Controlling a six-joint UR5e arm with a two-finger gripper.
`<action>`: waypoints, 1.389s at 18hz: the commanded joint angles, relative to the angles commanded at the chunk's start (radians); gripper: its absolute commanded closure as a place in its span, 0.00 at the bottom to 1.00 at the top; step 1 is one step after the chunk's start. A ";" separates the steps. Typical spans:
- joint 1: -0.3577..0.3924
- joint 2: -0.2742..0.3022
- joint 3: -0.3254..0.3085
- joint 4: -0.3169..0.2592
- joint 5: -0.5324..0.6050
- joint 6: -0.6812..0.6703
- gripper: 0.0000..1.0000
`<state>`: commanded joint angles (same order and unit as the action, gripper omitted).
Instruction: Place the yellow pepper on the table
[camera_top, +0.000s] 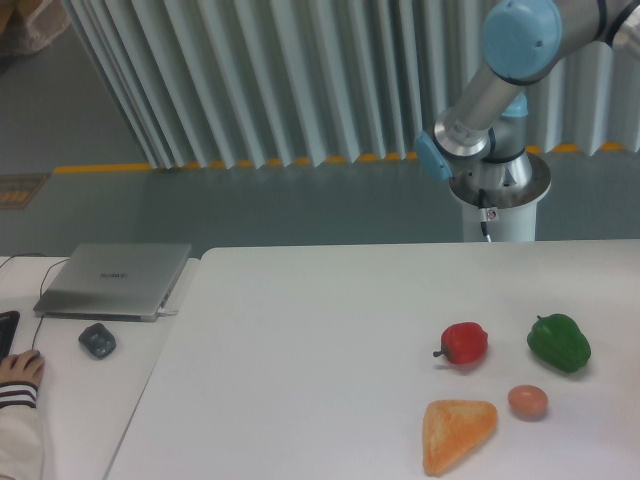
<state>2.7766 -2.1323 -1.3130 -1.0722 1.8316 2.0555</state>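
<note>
The yellow pepper is out of view. The white table (320, 330) fills the lower right of the camera view. Only part of the arm shows: its base (498, 195) behind the table's far edge, a sloping link and a blue elbow joint (520, 38) at the top right. The gripper lies outside the frame.
On the table's right side lie a red pepper (465, 342), a green pepper (559, 342), a small orange-brown ball (528, 401) and a toast slice (457, 433). A side desk at left carries a grey laptop (115, 280), a dark mouse (97, 340) and a person's hand (18, 372).
</note>
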 joint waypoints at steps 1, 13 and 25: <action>-0.011 0.008 -0.005 -0.012 0.000 -0.011 0.37; -0.074 0.127 -0.009 -0.250 -0.164 -0.178 0.37; -0.225 0.152 -0.025 -0.295 -0.281 -0.385 0.37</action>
<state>2.5512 -1.9804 -1.3376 -1.3668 1.5509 1.6706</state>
